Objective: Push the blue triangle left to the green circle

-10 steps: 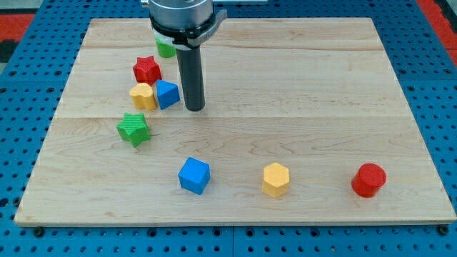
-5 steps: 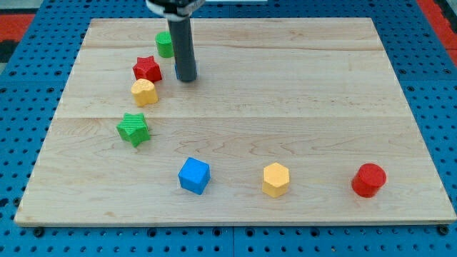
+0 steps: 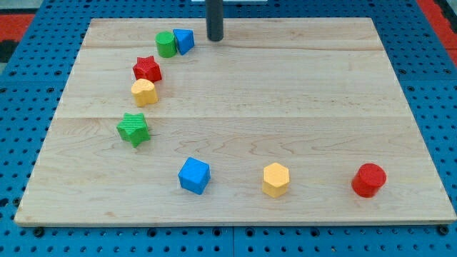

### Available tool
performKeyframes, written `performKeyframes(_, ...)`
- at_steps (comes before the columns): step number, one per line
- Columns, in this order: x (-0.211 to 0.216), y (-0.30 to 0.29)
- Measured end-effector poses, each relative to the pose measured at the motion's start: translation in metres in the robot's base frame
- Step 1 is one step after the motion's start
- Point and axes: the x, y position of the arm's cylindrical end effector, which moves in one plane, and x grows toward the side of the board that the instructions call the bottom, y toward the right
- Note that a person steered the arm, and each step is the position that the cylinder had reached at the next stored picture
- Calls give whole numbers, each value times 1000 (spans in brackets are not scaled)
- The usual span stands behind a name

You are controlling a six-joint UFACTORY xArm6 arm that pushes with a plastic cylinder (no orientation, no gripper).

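Observation:
The blue triangle (image 3: 184, 41) lies near the view's top left, touching the right side of the green circle (image 3: 166, 44). My tip (image 3: 215, 38) stands a little to the right of the blue triangle, apart from it, near the board's top edge. The rod rises out of the view's top.
A red star (image 3: 147, 69) and a yellow heart-shaped block (image 3: 143, 92) sit below the green circle. A green star (image 3: 133, 129) lies lower left. A blue cube (image 3: 193, 175), a yellow hexagon (image 3: 275, 179) and a red cylinder (image 3: 368, 179) line the bottom.
The blue triangle has gone from beside the yellow block up to the green circle. My tip has moved up and right, and now stands off the triangle.

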Motion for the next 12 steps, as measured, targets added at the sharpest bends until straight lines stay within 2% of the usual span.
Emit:
performKeyframes(1, 29, -17)
performKeyframes(2, -7, -53)
performKeyframes(3, -35, -54)
performKeyframes(5, -61, 26)
performKeyframes(6, -83, -7)
performKeyframes(8, -85, -76)
performKeyframes(10, -74, -20)
performKeyframes(11, -74, -58)
performKeyframes(12, -75, -136)
